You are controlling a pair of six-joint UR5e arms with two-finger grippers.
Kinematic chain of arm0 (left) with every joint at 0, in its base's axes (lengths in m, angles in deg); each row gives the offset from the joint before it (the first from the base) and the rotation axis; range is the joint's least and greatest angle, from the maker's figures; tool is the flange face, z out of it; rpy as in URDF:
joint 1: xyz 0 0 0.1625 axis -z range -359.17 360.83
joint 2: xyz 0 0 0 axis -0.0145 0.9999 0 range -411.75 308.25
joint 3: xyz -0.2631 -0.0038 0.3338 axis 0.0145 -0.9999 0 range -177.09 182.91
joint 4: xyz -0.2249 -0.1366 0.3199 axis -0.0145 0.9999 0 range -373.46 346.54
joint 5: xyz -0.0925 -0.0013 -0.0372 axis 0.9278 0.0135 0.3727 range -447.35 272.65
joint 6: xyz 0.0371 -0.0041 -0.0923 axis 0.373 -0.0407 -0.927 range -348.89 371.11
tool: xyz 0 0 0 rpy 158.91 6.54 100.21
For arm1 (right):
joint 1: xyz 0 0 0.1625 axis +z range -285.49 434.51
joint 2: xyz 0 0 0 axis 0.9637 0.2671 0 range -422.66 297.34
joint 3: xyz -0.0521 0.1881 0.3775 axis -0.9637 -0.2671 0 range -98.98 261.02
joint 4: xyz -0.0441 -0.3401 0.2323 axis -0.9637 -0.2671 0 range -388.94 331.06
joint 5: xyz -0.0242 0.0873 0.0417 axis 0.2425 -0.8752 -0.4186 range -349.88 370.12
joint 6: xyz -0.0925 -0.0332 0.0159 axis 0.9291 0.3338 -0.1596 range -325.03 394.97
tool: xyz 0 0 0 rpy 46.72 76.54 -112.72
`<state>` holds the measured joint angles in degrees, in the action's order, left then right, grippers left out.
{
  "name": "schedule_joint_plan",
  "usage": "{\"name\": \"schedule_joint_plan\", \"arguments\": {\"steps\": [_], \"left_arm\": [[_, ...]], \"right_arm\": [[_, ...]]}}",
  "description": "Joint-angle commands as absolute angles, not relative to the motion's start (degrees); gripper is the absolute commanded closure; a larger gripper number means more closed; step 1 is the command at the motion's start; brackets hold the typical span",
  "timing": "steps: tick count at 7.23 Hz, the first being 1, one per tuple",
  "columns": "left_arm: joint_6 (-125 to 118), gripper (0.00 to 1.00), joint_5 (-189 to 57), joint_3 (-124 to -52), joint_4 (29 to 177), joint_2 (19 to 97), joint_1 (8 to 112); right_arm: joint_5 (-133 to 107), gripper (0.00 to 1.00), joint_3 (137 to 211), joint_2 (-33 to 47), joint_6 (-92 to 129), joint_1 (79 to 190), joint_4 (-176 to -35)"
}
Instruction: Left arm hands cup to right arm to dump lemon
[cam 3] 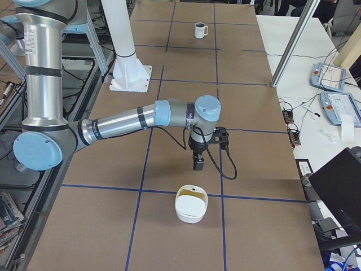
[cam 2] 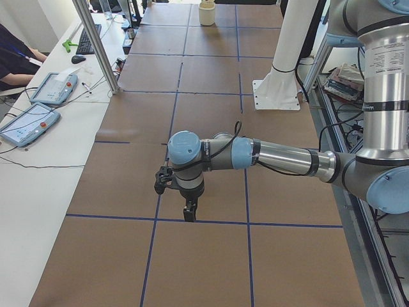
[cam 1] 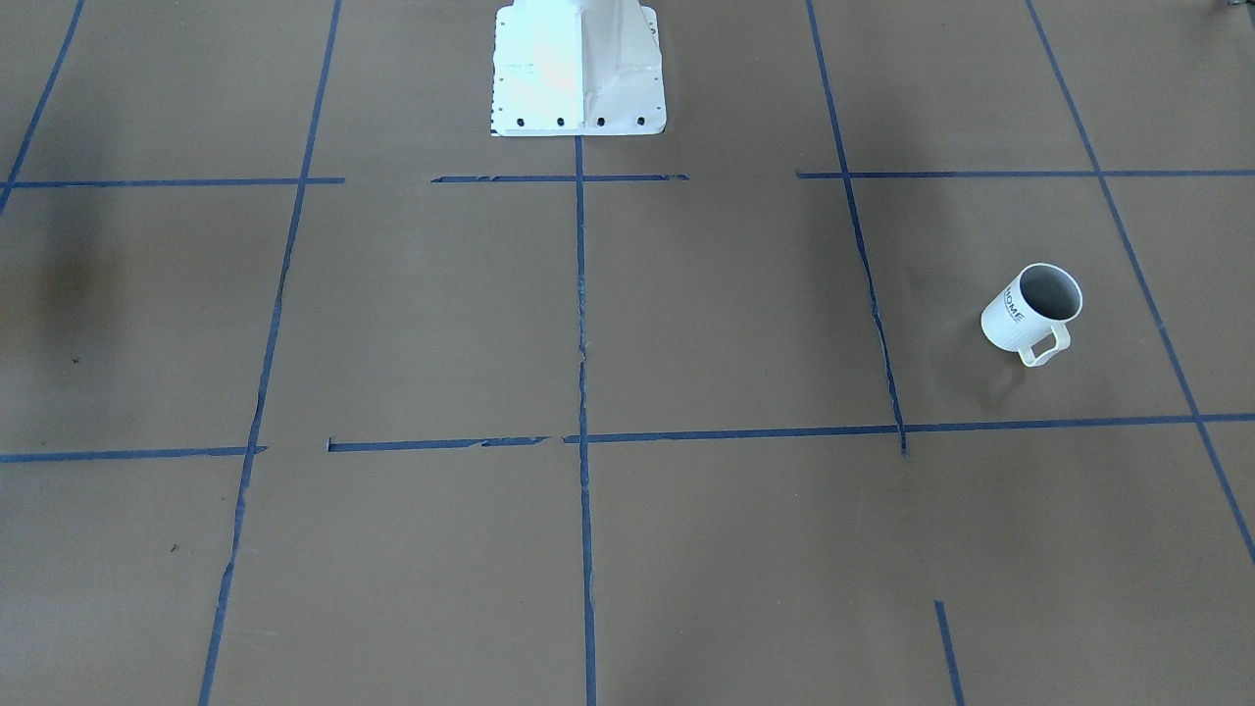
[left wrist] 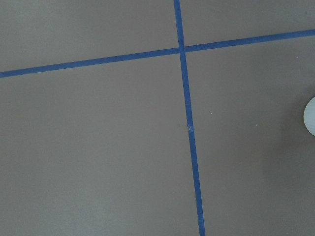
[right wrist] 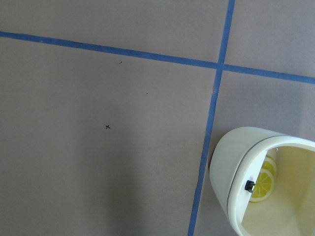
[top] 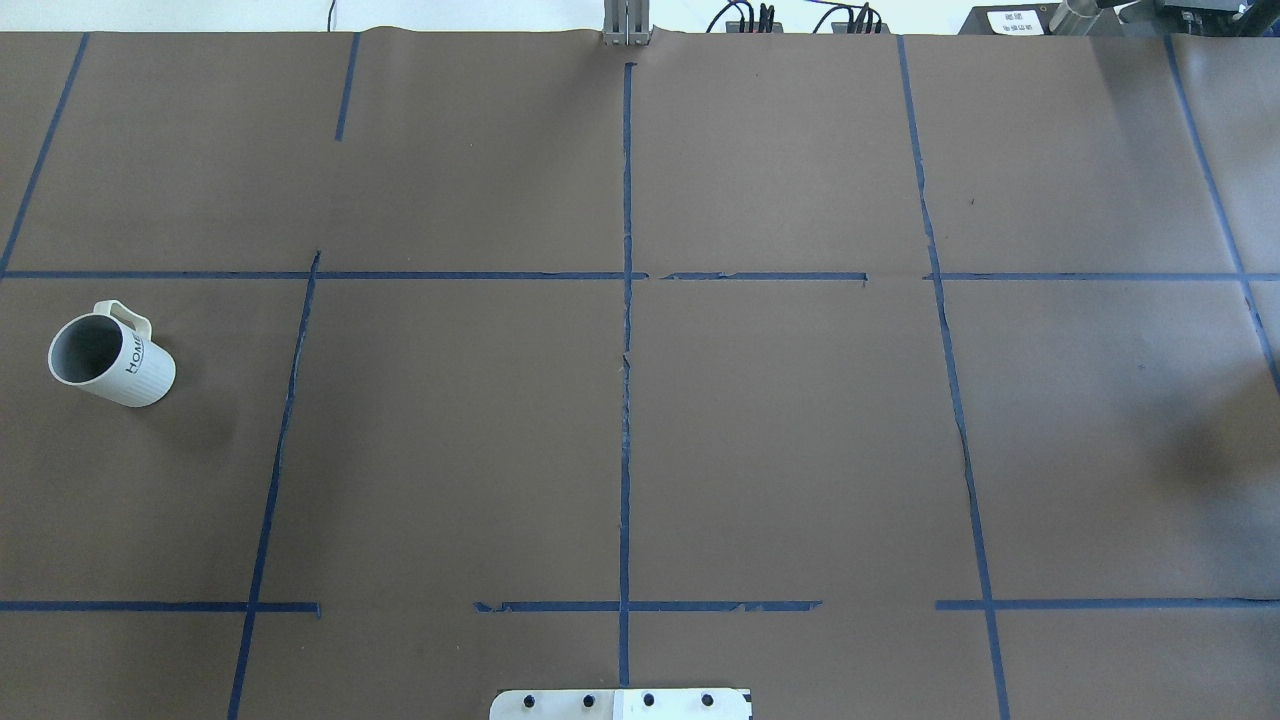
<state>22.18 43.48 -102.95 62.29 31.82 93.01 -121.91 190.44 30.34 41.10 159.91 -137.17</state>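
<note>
The cup point(cam 1: 1015, 322) stands upright on the brown table, on my left side, handle toward the operators. It also shows in the overhead view point(top: 140, 372) and far off in the exterior right view point(cam 3: 200, 30). Its inside shows only grey; the lemon is not visible. My left gripper point(cam 2: 190, 214) hangs above the table at the near end, and its wrist hides the cup there. My right gripper point(cam 3: 198, 165) hangs just beyond a white bowl point(cam 3: 190, 213). Both grippers show only in the side views, so I cannot tell whether they are open or shut.
The white bowl point(right wrist: 231, 167) has a yellow inside with yellow slice-like shapes point(right wrist: 263, 181); it also shows far off point(cam 2: 206, 13). A white pedestal point(top: 620, 705) stands at the robot's side. A curved white edge point(left wrist: 311, 115) shows in the left wrist view.
</note>
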Motion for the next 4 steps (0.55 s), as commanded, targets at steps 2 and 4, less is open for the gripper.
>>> {"name": "schedule_joint_plan", "arguments": {"steps": [2, 4], "left_arm": [[22.2, 0.0, 43.3, -103.1, 62.3, 31.7, 92.9], [21.9, 0.0, 43.2, -101.6, 61.5, 31.6, 92.9]], "right_arm": [[-121.9, 0.0, 190.3, 36.2, 40.7, 159.9, -128.1], [-122.0, 0.0, 190.4, 37.2, 40.6, 159.9, -126.5]]}}
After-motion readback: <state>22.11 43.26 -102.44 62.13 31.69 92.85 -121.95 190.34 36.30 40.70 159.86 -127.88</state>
